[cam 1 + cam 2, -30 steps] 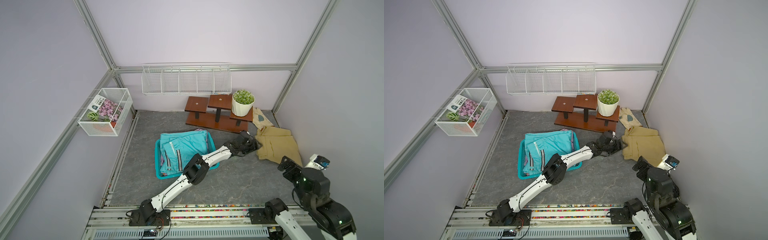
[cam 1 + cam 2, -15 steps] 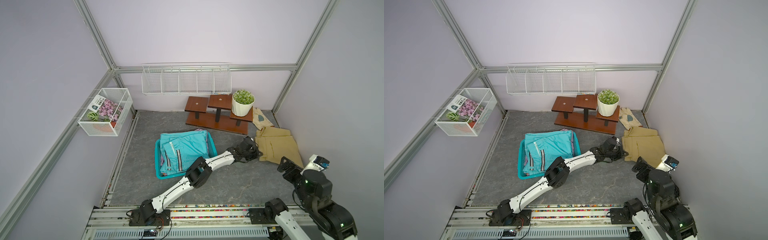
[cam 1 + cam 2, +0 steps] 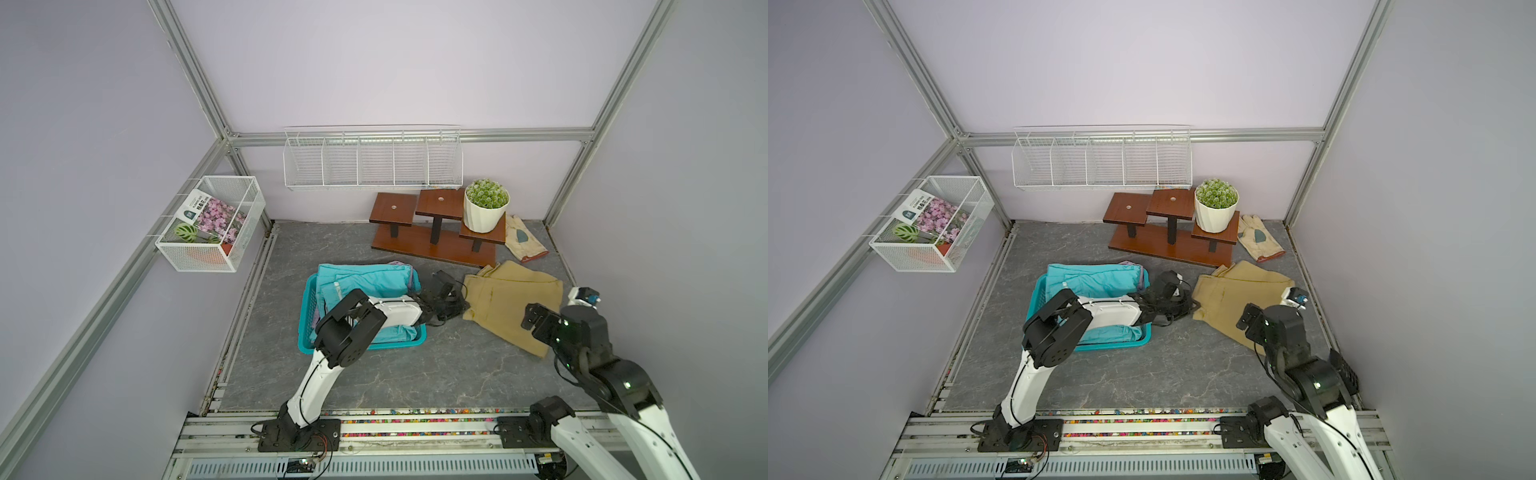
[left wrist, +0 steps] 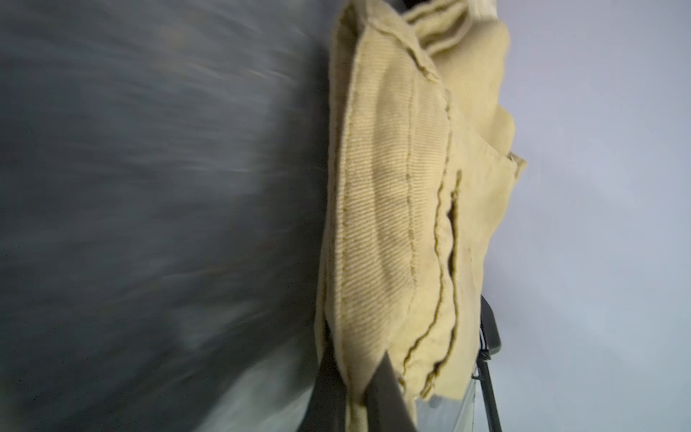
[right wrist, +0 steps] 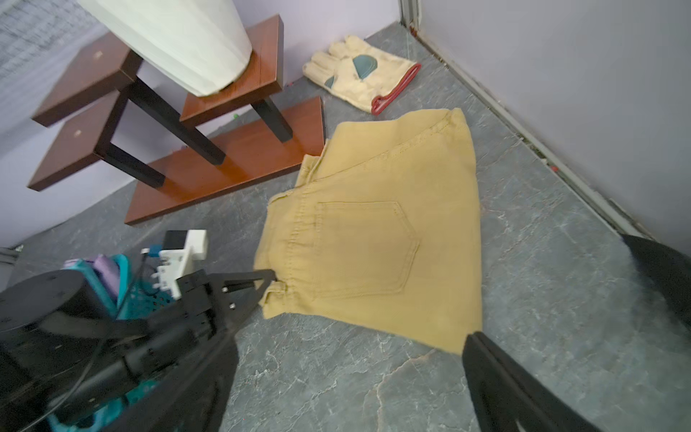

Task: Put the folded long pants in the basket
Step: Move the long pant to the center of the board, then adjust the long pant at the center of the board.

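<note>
Both top views: left fingers point(image 3: 456, 302) pinch the basket-side edge of khaki pants point(image 3: 513, 305), lying on the surface near basket point(image 3: 305, 324). Left wrist: ribbed khaki hem point(image 4: 392, 187) clamped, layers bunched. Right wrist: right fingers point(image 5: 497, 377) wide, at pants' corner; pocket up.

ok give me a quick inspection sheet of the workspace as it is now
surface: grey marbled floor, no spills seen
job's things: khaki pants on the floor beside the teal basket; basket holds teal pants on top, a lilac edge showing beneath
clutter: work glove; wooden stand carrying a potted plant
grippers: left claw shut on the khaki pants' waistband corner; right claw open, holding nothing
cables: loose wires at the left arm's base
surroundings: white wire rack on the back wall; wire bin with flower packets on the side wall
</note>
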Available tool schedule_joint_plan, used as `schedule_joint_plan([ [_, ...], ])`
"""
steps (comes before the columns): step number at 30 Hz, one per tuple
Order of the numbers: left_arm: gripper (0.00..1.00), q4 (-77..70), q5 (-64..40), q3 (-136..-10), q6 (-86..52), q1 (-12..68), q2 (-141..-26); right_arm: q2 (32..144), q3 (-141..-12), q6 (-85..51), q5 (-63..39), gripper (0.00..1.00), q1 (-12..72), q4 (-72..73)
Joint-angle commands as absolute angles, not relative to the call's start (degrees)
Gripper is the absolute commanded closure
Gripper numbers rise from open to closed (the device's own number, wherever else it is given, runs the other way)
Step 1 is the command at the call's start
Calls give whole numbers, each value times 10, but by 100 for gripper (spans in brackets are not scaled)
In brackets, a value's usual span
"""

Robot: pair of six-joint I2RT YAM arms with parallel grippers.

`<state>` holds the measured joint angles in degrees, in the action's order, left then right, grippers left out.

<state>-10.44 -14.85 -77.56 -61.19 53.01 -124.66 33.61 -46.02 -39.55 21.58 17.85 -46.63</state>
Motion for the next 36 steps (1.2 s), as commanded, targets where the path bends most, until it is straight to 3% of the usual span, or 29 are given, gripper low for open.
schedule_joint_plan([
  [1, 100, -114, -122, -708, -584, 527, -1203, 363, -432, -392, 188, 1, 177, -394],
  [7, 100, -110, -90, -633, -569, 526, -1129, 433, -409, -444, 228, 1, 165, -392],
  [11, 100, -76, -129, -694, -518, 526, -1157, 405, -363, -486, 252, 1, 112, -387],
  [15, 100, 26, -158, -828, -455, 526, -1208, 422, -297, -483, 104, 1, -54, -327],
  [20, 100, 70, -114, -878, -433, 525, -1196, 488, -245, -443, -118, 1, -244, -217],
  [22, 100, 83, -109, -895, -425, 525, -1196, 525, -241, -443, -166, 1, -250, -179],
  [28, 100, 135, -142, -980, -408, 520, -1270, 644, -282, -426, -180, 1, -250, -168],
  [36, 100, 113, -189, -1029, -382, 505, -1317, 657, -294, -418, -142, 2, -250, -177],
])
